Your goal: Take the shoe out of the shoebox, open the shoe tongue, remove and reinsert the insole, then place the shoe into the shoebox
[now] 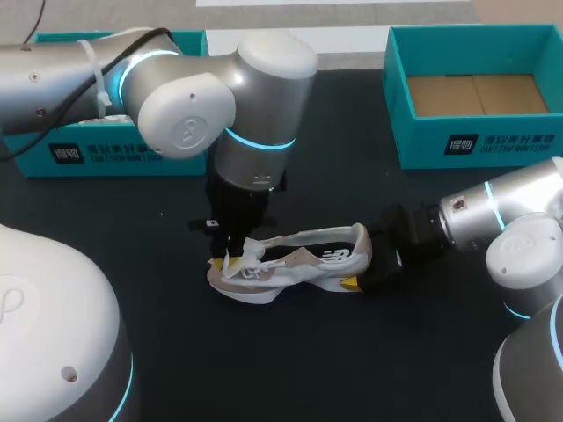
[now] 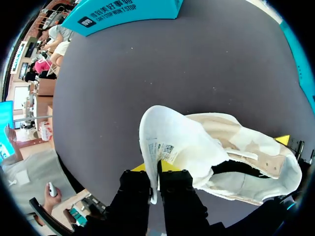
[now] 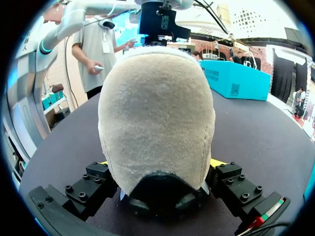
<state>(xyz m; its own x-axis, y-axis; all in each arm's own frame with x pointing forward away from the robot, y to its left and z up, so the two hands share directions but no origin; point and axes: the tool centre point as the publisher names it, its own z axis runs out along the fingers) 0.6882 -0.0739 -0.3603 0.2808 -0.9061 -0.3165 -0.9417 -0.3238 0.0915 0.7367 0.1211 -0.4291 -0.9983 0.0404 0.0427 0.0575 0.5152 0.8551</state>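
A beige and white shoe (image 1: 295, 262) stands upright on the black table, toe toward my left arm. My left gripper (image 1: 230, 251) comes straight down onto its front. In the left wrist view that gripper (image 2: 155, 179) is shut on the white tongue (image 2: 165, 140), which is pulled up and back from the shoe's opening (image 2: 236, 167). My right gripper (image 1: 374, 262) holds the heel from the right. In the right wrist view the beige heel (image 3: 157, 108) fills the gap of that gripper (image 3: 160, 167), with both fingers (image 3: 231, 183) pressing its sides.
An open teal shoebox (image 1: 475, 141) with a cardboard floor stands at the back right. A second teal box (image 1: 114, 151) sits at the back left, partly behind my left arm. Bare black table (image 1: 290, 369) lies in front of the shoe.
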